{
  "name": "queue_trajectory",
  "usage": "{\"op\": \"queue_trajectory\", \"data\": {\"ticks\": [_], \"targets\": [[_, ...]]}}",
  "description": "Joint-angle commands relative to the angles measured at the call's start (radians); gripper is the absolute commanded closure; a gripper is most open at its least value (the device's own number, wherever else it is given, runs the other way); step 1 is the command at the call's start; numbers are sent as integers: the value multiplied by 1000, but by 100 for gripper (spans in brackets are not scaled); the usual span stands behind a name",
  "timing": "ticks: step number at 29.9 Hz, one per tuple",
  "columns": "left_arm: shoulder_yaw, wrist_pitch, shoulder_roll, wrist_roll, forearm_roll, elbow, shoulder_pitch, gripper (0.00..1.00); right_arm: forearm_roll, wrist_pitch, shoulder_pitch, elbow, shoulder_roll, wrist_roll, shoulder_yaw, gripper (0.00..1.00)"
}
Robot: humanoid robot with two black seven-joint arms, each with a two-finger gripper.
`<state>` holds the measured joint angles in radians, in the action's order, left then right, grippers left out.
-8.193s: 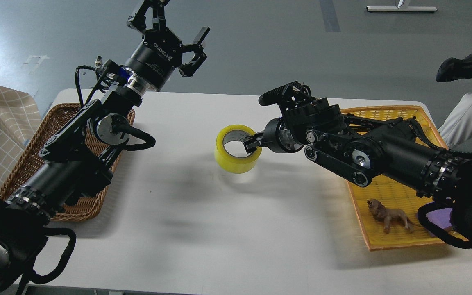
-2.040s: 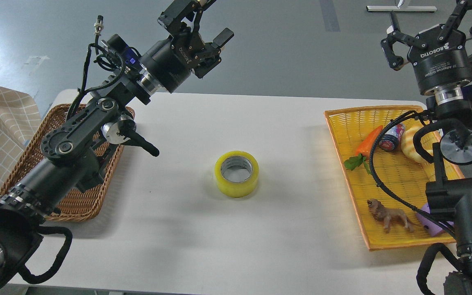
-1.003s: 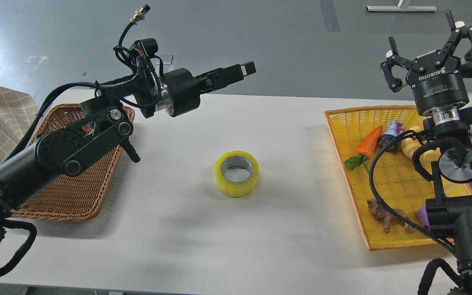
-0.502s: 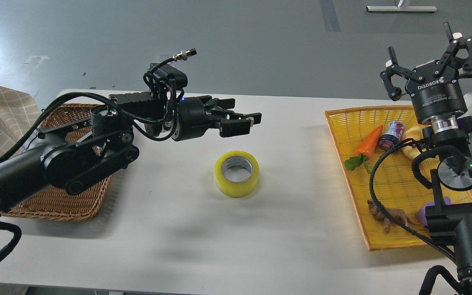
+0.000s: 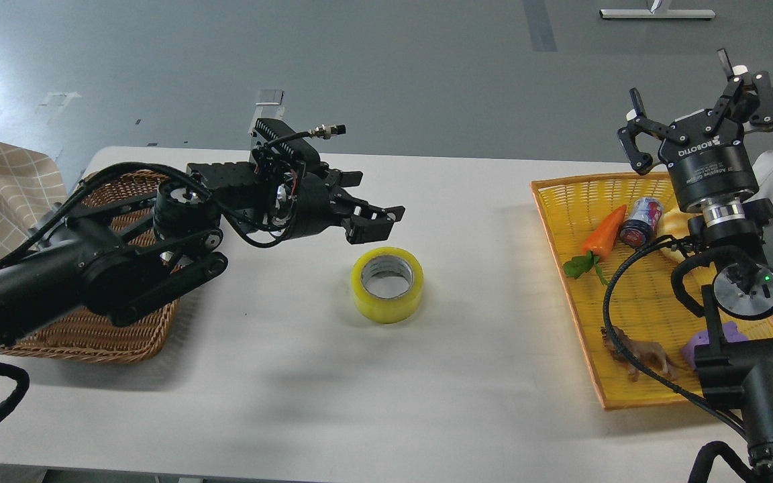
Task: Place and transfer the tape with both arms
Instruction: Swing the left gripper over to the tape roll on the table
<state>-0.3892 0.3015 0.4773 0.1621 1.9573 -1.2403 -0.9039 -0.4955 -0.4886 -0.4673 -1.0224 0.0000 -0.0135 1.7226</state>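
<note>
The tape (image 5: pixel 387 284), a yellow roll with a grey-white core, lies flat on the white table (image 5: pixel 333 389) near its middle. My left gripper (image 5: pixel 372 220) reaches in from the left and hangs open and empty just above and to the left of the roll, without touching it. My right gripper (image 5: pixel 692 107) is raised high at the far right, above the yellow tray, fingers spread open and empty.
A brown wicker basket (image 5: pixel 101 339) sits at the table's left under my left arm. A yellow woven tray (image 5: pixel 578 201) at the right holds a toy carrot (image 5: pixel 601 231), a small can (image 5: pixel 640 220), a toy lion (image 5: pixel 641 355) and a purple piece (image 5: pixel 715 335).
My left gripper swung down from high at the back to just above the tape's left side. My right arm, which earlier set the tape down, rose high and moved away to the right.
</note>
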Motion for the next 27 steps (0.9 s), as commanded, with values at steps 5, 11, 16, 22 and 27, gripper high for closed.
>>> {"op": "queue_trajectory", "data": {"ticks": [5,11,16,22,27], "targets": [[16,4,-5,17,-11,22,0,2,0,0,15,1,0,0,0,0],[44,7,-8,17,-9,22,-3,2,0,0,22,-2,0,0,2,0],[50,7,-14,10,-9,24,-4,2,0,0,22,-4,0,0,3,0],[50,8,-17,11,-8,35,3,2,0,0,18,-11,0,0,2,0],[56,8,-23,14,-12,35,-6,2,0,0,16,-5,0,1,2,0]]}}
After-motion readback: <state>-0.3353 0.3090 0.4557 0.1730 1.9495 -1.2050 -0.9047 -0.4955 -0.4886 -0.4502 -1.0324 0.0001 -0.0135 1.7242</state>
